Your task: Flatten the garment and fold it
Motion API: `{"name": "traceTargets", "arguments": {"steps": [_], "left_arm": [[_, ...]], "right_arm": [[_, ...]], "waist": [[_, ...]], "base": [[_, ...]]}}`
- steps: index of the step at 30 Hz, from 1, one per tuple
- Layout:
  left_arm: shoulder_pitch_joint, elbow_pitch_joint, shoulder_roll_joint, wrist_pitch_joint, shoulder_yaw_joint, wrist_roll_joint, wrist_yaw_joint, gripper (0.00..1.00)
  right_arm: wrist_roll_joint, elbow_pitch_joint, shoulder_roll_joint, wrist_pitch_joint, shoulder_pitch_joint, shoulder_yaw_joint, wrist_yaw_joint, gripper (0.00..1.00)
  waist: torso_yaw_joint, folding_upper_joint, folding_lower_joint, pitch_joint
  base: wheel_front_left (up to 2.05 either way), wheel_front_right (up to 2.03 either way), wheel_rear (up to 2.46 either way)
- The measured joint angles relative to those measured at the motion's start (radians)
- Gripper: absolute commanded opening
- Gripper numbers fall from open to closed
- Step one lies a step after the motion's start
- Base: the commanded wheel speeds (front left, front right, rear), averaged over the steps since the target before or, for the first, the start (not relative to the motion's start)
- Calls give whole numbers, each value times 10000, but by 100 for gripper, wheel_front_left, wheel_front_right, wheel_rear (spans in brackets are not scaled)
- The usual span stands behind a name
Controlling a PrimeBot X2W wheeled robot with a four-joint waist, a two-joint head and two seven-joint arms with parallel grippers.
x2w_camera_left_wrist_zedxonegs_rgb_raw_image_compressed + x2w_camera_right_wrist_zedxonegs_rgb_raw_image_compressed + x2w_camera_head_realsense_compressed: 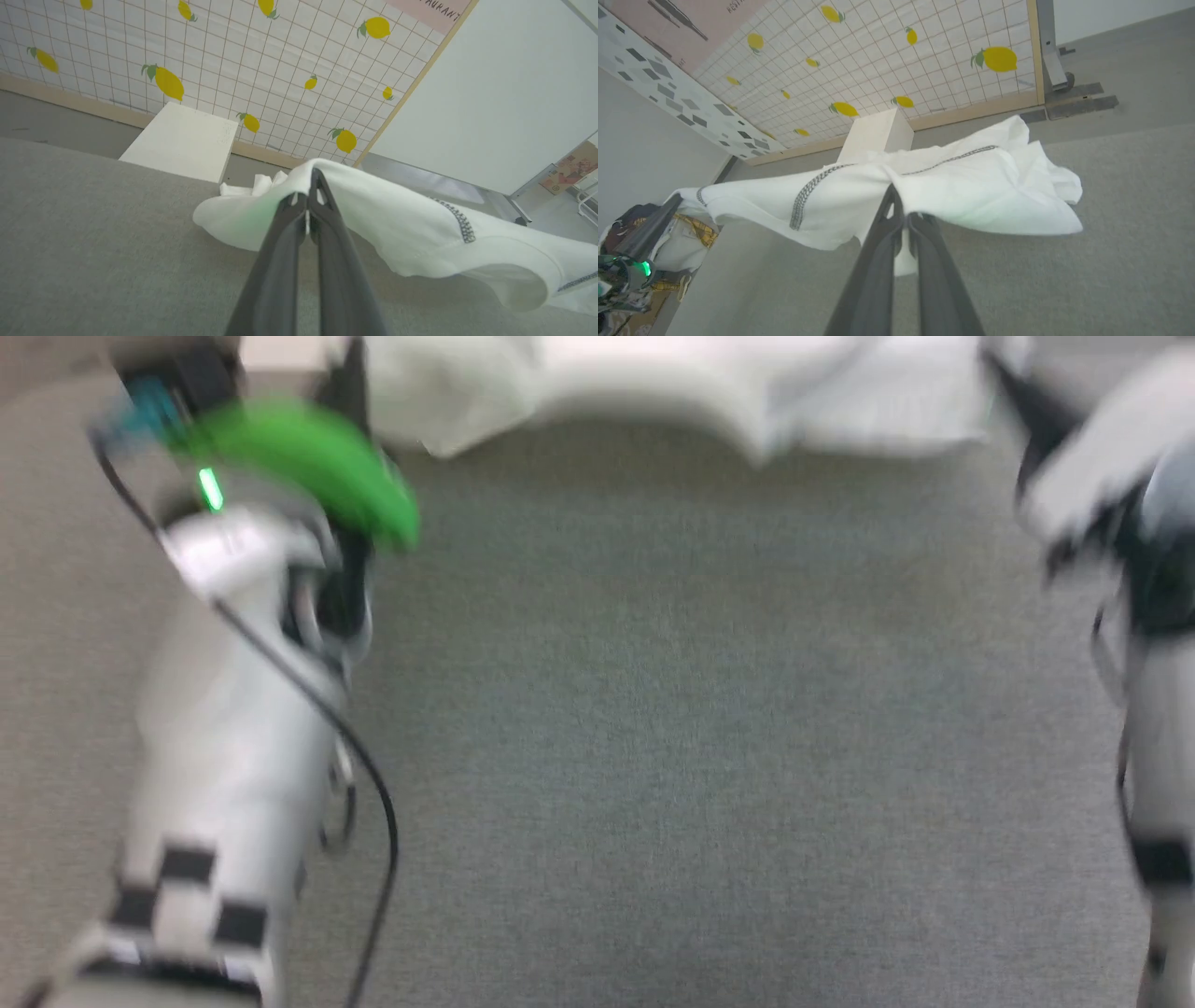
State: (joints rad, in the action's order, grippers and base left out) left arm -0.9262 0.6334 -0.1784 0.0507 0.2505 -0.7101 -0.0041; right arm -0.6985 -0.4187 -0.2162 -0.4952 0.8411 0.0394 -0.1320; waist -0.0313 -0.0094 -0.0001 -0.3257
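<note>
While stretched forward over the flat grey fabric-covered counter (653, 709), framing the blurred head view: pale left forearm (224, 756) up from the lower left, green glow at the wrist; pale right forearm (1158, 728) along the right edge. Broad bare counter between them. Counter edge dropping off at the left of the right wrist view, clutter below it. White rectangular box (182, 140) by the far edge, in front of a white grid wall panel printed with yellow lemons (233, 56). Left jaws clenched on a fold of the plain white short-sleeved shirt with grey-and-white zigzag stitching (420, 224); right jaws likewise pinched tight on another fold of it. Shirt slung between the two pairs of jaws at the far side of the counter, raised at both grips, sagging between them, one bunched end drooping toward the counter beside the right jaws.
</note>
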Motion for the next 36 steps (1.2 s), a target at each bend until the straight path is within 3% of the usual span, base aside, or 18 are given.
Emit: {"name": "traceTargets", "arguments": {"steps": [6, 15, 22, 29, 36], "left_arm": [[3492, -1216, 27, -571, 142, -495, 67, 0], [8039, -3787, -77, -1722, 219, -1352, 1122, 0], [10152, -5237, -656, -3248, 581, -1379, 2295, 0], [11099, -5831, -1172, -4610, 1055, -1237, 3283, 0], [11290, -5841, -1371, -5196, 1193, -1227, 3542, 0]], "right_arm": [[-403, 1283, 84, -278, -3818, 343, 0, 0], [431, 3047, 805, -953, -7799, 1473, -2, 0], [1749, 4052, 947, -1732, -9268, 1676, -6, 0], [2677, 4671, 1104, -2566, -10187, 1735, -8, 0], [3242, 4669, 1112, -3058, -10700, 1628, -10, 0]], "waist": [[-115, 0, 0, 1272], [-175, 0, -1, 2787], [-55, 0, -1, 3335], [-104, 0, -1, 3427], [-126, 0, -1, 3433]], "base": [[0, 0, 0], [0, 0, 0], [0, 0, 0], [0, 0, 0], [0, 0, 0]]}}
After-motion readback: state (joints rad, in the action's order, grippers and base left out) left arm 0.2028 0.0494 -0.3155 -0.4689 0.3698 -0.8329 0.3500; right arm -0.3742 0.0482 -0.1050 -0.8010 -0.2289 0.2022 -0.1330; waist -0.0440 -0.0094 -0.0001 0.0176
